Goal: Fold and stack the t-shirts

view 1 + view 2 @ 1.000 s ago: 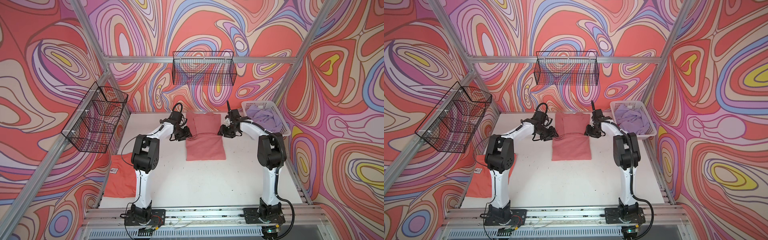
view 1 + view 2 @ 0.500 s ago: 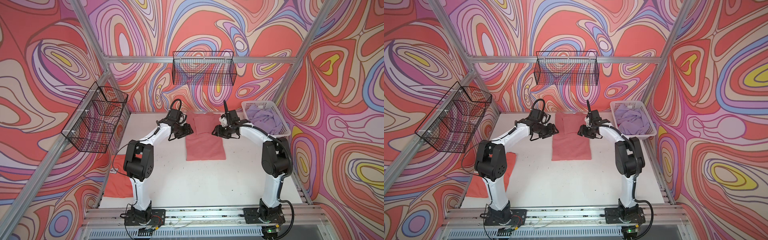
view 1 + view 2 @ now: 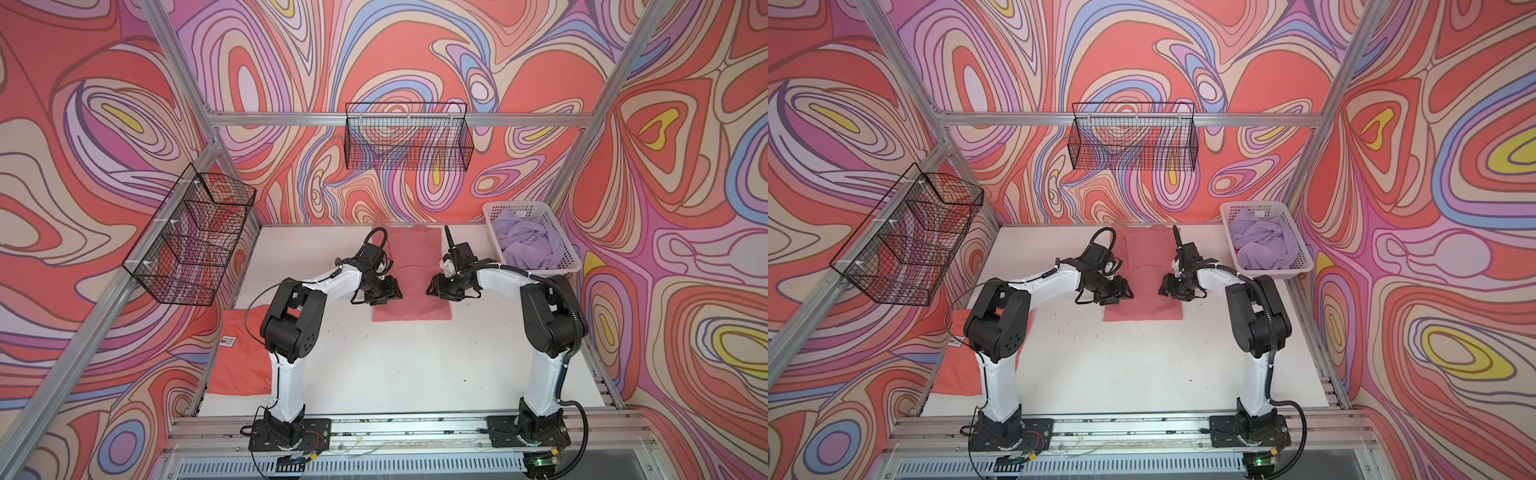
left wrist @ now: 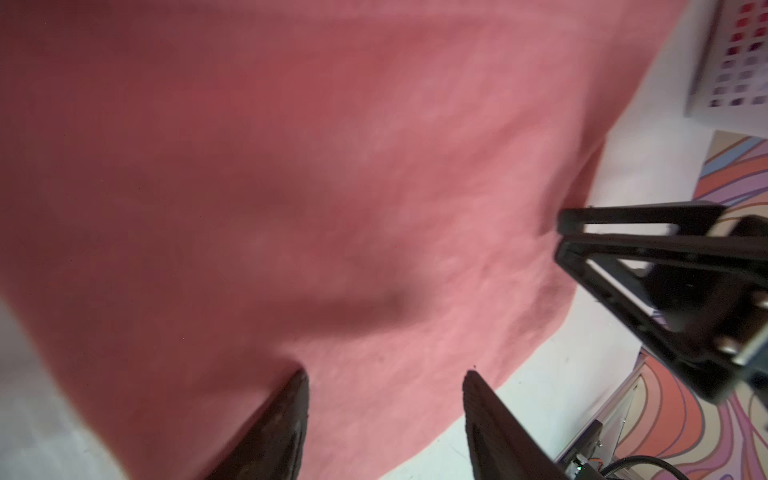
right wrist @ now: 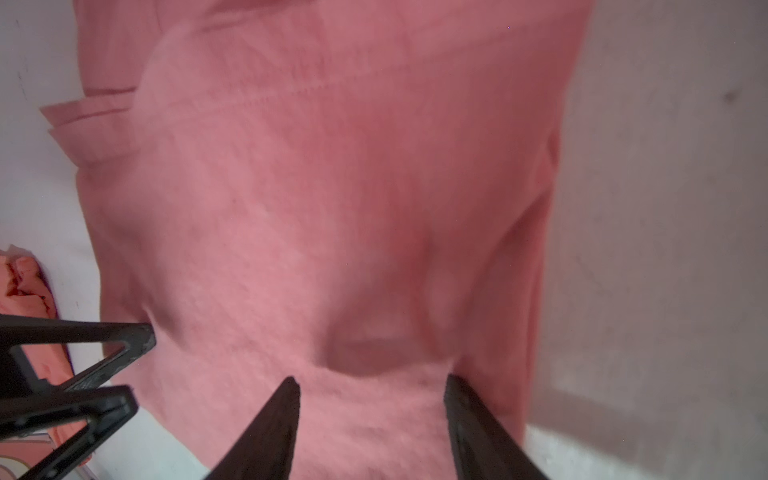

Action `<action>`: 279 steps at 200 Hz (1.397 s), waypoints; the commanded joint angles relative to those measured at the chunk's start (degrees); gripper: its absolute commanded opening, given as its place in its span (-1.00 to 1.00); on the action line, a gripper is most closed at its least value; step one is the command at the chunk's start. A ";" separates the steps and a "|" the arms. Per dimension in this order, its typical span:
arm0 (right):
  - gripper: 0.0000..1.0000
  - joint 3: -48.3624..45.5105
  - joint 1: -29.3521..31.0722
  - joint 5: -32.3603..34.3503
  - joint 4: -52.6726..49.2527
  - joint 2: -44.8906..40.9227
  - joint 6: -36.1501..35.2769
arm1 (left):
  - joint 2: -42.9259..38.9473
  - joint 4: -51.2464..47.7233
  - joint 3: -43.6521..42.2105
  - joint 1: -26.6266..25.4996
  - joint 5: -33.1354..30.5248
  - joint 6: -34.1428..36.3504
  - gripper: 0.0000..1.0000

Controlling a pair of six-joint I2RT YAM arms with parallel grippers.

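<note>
Hovering agape over salmon-pink shirt (image 3: 411, 257): left pincer (image 4: 385, 374), right pincer (image 5: 372, 379); label (image 3: 227, 340) on coral shirt (image 3: 241, 368) seemingly illegible.

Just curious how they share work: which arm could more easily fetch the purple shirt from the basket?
Likely the right. The right gripper, open over the pink shirt, is nearer the basket holding the purple shirt; the left gripper is farther away.

Salmon-pink t-shirt (image 3: 412, 253): folded into a long narrow strip, flat, just left of white basket (image 3: 517, 205). Lavender t-shirt (image 3: 530, 245): crumpled heap inside that basket. Orange-coral t-shirt (image 3: 239, 365): folded flat, white label (image 3: 227, 340) up, far left of basket, nearer the front.
</note>
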 commanded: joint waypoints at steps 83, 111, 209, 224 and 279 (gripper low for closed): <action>0.00 -12.60 6.80 -4.92 9.56 -8.79 11.00 | -10.02 1.75 -6.54 -2.49 -0.77 -7.70 0.22; -0.02 -13.60 6.47 -2.85 9.65 -6.62 10.22 | -7.22 4.48 -8.75 -2.72 -0.89 -7.51 0.21; -0.01 -21.25 -0.37 1.79 3.27 -10.21 5.10 | -4.62 -3.12 -13.28 -2.59 -8.88 5.03 0.18; -0.01 -22.14 -0.38 1.32 3.22 -10.44 5.20 | -4.98 -2.91 -14.43 -2.67 -7.76 4.79 0.15; -0.02 -30.95 0.70 -1.53 3.32 -19.47 9.32 | -10.14 -4.89 -20.59 -4.03 -4.87 4.66 0.09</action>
